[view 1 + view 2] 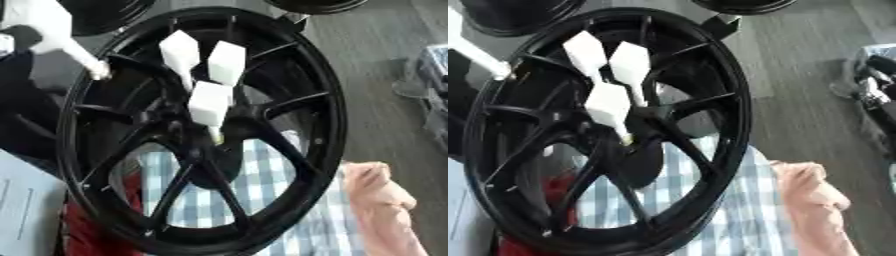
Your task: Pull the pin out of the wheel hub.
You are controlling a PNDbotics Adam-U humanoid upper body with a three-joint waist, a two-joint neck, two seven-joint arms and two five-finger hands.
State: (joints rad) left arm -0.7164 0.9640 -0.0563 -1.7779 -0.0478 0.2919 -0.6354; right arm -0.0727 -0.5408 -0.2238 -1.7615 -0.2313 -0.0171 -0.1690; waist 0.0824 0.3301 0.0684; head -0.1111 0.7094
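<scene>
At the hub (199,145), dead centre of the black wheel (87,165), I have no hand: three white block-headed pins still stand there, and the lowest block is itself a pin's head. I cannot tell which of my arms has the pin that is already out. The pale shaft of a pin still in place shows below the lowest block, right at the hub, but I judge the pull of the other pin done; it is clear of the hub. At ten o'clock over the rim the white pulled-out pin is being carried away. Behind the spokes at six o'clock lies checked cloth (262,185), with pink cloth (381,200) at four o'clock.
</scene>
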